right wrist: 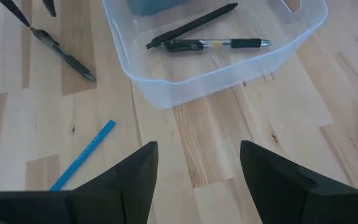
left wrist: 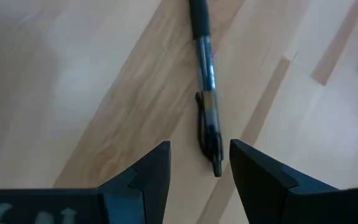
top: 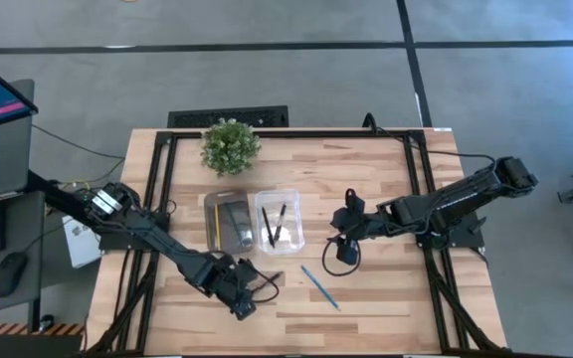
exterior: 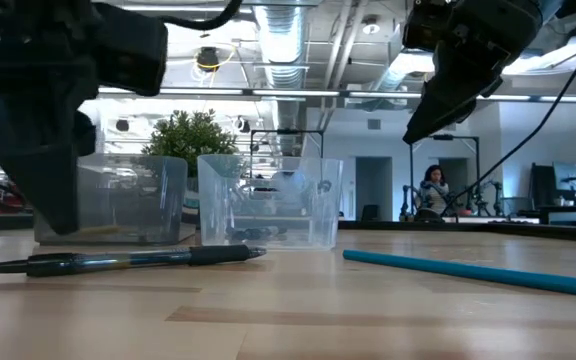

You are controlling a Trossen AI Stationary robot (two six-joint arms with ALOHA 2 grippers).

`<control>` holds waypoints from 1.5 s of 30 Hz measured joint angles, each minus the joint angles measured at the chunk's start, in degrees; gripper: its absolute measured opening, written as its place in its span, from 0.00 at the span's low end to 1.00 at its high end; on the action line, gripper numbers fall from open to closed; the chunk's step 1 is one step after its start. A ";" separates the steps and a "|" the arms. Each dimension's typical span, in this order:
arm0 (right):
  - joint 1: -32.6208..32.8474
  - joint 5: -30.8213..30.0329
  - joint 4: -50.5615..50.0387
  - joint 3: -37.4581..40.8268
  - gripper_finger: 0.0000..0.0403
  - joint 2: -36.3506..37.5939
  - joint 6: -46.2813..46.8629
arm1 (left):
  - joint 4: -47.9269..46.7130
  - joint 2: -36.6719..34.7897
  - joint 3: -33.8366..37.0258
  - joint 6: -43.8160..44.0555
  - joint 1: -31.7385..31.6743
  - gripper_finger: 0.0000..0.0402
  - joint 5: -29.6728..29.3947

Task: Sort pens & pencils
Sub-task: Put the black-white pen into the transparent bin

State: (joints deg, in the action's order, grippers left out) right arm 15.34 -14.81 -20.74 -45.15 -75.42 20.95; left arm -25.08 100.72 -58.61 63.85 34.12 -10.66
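Observation:
One black pen [left wrist: 207,93] lies flat on the table, also seen in the low view [exterior: 128,260]. My left gripper [left wrist: 197,165] hovers open over its clip end, one finger on either side, touching nothing. Two more pens [right wrist: 210,40] lie in the right clear bin [top: 279,219]. The left clear bin [top: 229,223] holds a yellow pencil and a dark one. A blue pencil [top: 318,285] lies on the table right of the pen. My right gripper [top: 341,254] is open above the table between the right bin and the blue pencil [right wrist: 82,155].
A small potted plant [top: 230,145] stands behind the bins near the far edge. Black frame rails [top: 152,189] run along the table's left, right and far sides. A person [exterior: 433,190] sits in the room far behind the table.

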 joint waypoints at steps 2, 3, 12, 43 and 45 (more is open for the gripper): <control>-0.01 0.00 -0.14 0.02 0.62 0.00 0.00 | 1.07 0.64 -0.30 1.02 -0.21 0.39 -0.07; -0.01 0.00 0.03 0.02 0.62 0.00 0.00 | 0.46 0.73 -0.40 1.14 -0.21 0.39 -0.08; -0.06 0.00 0.21 0.02 0.62 0.00 0.00 | -2.13 5.05 -4.93 1.34 -1.01 0.39 1.16; -0.06 0.00 0.17 0.04 0.62 -0.02 -0.46 | -18.69 16.69 -21.88 -2.31 -2.81 0.39 2.92; -0.06 0.00 0.16 0.04 0.62 -0.02 -0.50 | -19.91 16.69 -21.91 0.26 -2.81 0.39 2.88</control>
State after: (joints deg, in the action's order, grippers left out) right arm 15.29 -14.81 -20.58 -45.10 -75.44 20.45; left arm -44.99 117.40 -80.52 64.11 31.31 -7.78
